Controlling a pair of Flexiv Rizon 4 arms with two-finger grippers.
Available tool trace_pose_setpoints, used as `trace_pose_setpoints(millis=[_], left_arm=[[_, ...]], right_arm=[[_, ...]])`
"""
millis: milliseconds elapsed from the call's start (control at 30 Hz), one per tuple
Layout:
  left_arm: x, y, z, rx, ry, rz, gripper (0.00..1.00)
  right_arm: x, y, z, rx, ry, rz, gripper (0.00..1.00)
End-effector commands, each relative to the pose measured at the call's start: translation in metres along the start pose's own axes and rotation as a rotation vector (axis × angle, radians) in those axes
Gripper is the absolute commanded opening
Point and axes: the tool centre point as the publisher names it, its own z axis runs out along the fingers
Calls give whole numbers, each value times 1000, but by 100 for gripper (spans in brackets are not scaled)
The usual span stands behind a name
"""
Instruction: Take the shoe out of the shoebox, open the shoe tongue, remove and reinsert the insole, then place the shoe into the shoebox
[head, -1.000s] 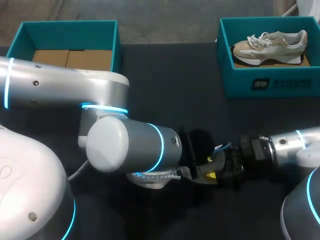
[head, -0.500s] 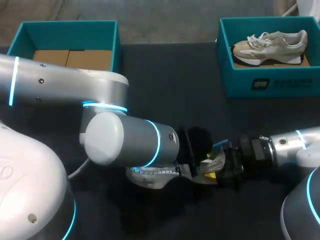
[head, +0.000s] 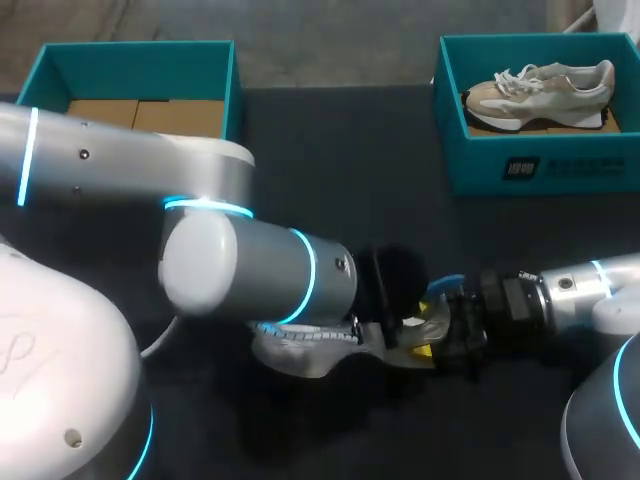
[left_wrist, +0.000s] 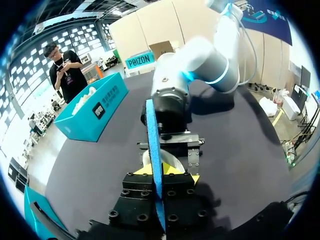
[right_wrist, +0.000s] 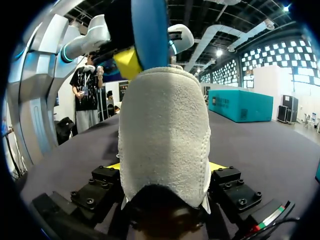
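A dark tabletop (head: 340, 170) filled the overhead view. The left arm (head: 230, 270), a thick silver limb with glowing blue rings, came in from 9 o'clock and crossed past the middle. The slimmer right arm (head: 580, 290) entered from 4 o'clock and met it below and right of the middle.

A teal shoebox (head: 140, 47) sat at 11 o'clock with only its brown cardboard floor showing. A second shoebox (head: 540, 165), also teal, sat at 1 o'clock, holding a beige and white spare shoe (head: 545, 92) standing on its sole.

The shoe (right_wrist: 165, 130), pale grey with a fuzzy heel, was out of both boxes, at 6 o'clock between the two arms and partly hidden under the left arm from overhead. Its heel sat in the right pincer (right_wrist: 165, 169), whose yellow tips pressed against either side of it, clamping it at a wide spread.

A blue insole (left_wrist: 154, 145) stood on edge above the heel, rising toward 12 o'clock from the shoe. The left pincer (left_wrist: 159, 171) was closed almost fully on it, the thin blue edge pinched between its yellow tips, and faced the right pincer head-on.
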Motion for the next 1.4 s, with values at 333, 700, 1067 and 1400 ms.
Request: trace_pose_setpoints(millis=[333,700,1067,1400], left_arm=[[-20,-34,-8,-61,71,-1,0],[-18,-60,-11,-73,197,-8,0],[-21,-94,-39,-65,307,-14,0],[-17,-125,-77,6,366,7,0]], right_arm=[[0,1,2,2,-1,0,0],[0,1,2,2,-1,0,0],[0,1,2,2,-1,0,0],[0,1,2,2,-1,0,0]])
